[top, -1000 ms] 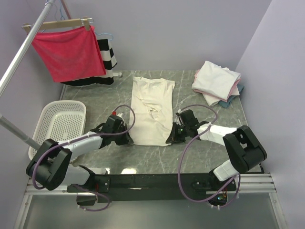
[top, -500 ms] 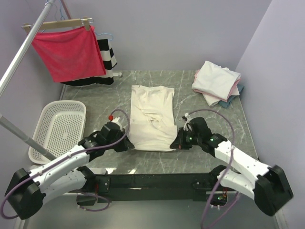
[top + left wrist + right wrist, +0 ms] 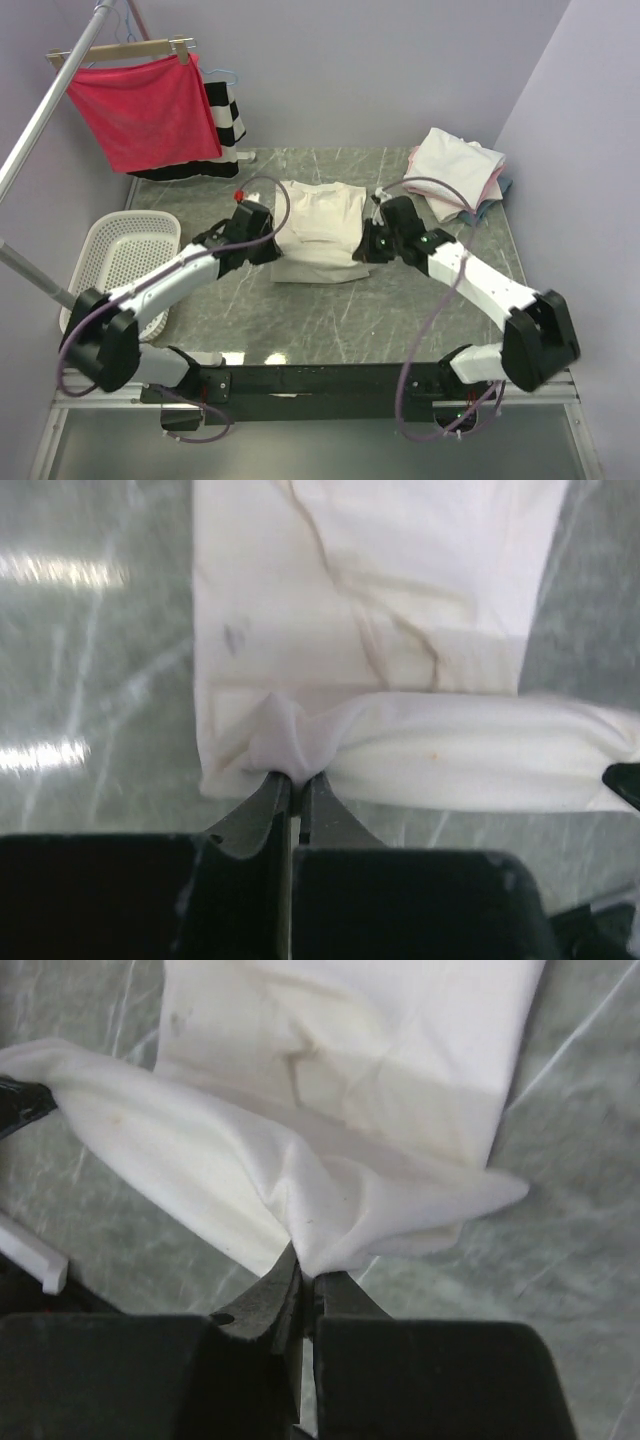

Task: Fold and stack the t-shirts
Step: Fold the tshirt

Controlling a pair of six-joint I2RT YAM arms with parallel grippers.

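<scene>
A cream t-shirt (image 3: 318,228) lies in the middle of the marble table, its near half lifted and carried over the far half. My left gripper (image 3: 274,246) is shut on the shirt's left hem corner (image 3: 280,742). My right gripper (image 3: 366,248) is shut on the right hem corner (image 3: 320,1230). The raised hem hangs between the two grippers as a sagging band (image 3: 470,760) above the flat part of the shirt (image 3: 370,1030). A stack of folded t-shirts (image 3: 455,172), cream on top with pink and blue edges below, sits at the back right.
A white perforated basket (image 3: 120,265) stands at the table's left edge. A red cloth on a hanger (image 3: 145,105) and a black-and-white striped garment (image 3: 226,115) hang from a rack at the back left. Purple walls close in the table.
Both grippers, still shut on the hem corners, have moved away from the near edge toward the back, carrying the shirt's lower half up over its upper half.
</scene>
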